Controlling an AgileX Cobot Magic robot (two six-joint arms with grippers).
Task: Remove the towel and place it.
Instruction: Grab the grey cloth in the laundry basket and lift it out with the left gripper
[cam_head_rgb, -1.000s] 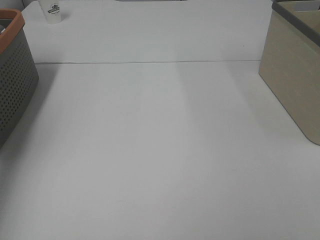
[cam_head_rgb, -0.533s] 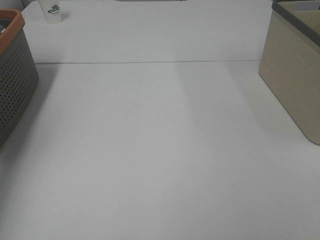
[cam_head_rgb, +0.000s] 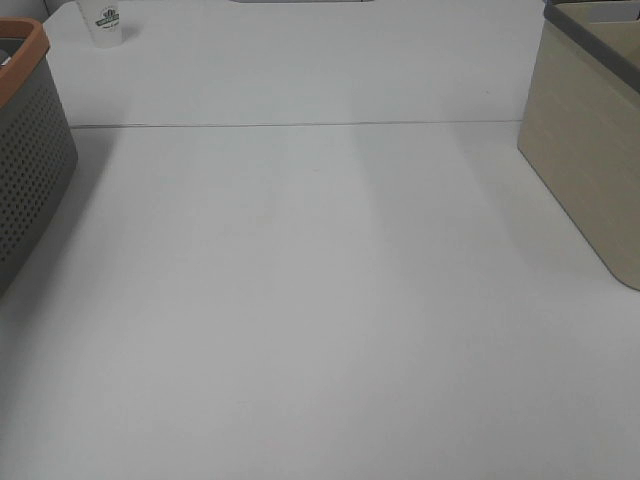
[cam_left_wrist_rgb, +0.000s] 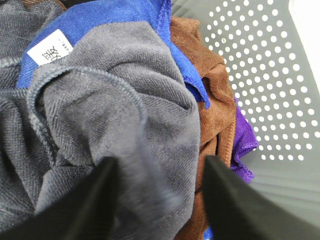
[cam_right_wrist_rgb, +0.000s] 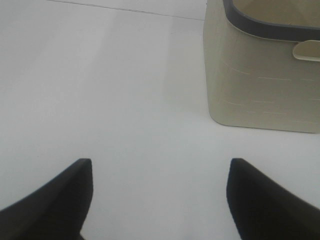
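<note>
Two fingers astride one fold: lift the charcoal towel alone

At the left edge of the high view stands the grey perforated plastic basket with an orange rim (cam_head_rgb: 30, 170), and the left wrist view looks down into it. There the dark charcoal microfibre towel with stitched edges (cam_left_wrist_rgb: 115, 100) lies crumpled on top of the heap. Under and beside it are a blue cloth with a white label (cam_left_wrist_rgb: 100, 20), a brown cloth (cam_left_wrist_rgb: 210, 85) and a purple cloth (cam_left_wrist_rgb: 245, 140). The left gripper (cam_left_wrist_rgb: 159, 165) has its jaws apart, one finger on each side of a raised fold of the towel. Whether the pads already press the cloth I cannot tell.

The step in hand looks like the pinch. To do it well, the jaws should bite only the charcoal fold, deep enough to catch a thick bunch and not just the hem. They should also avoid the brown cloth just beside one finger. A slow, straight lift would show a snagged neighbour early and carry the towel over the rim.

Across the middle, the white table (cam_head_rgb: 320, 300) offers a broad place to lay it. At the right edge stands a beige rectangular bin with a dark grey rim (cam_head_rgb: 590, 170). The right gripper (cam_right_wrist_rgb: 160, 167) hangs wide open and empty above the table, near that bin.
</note>
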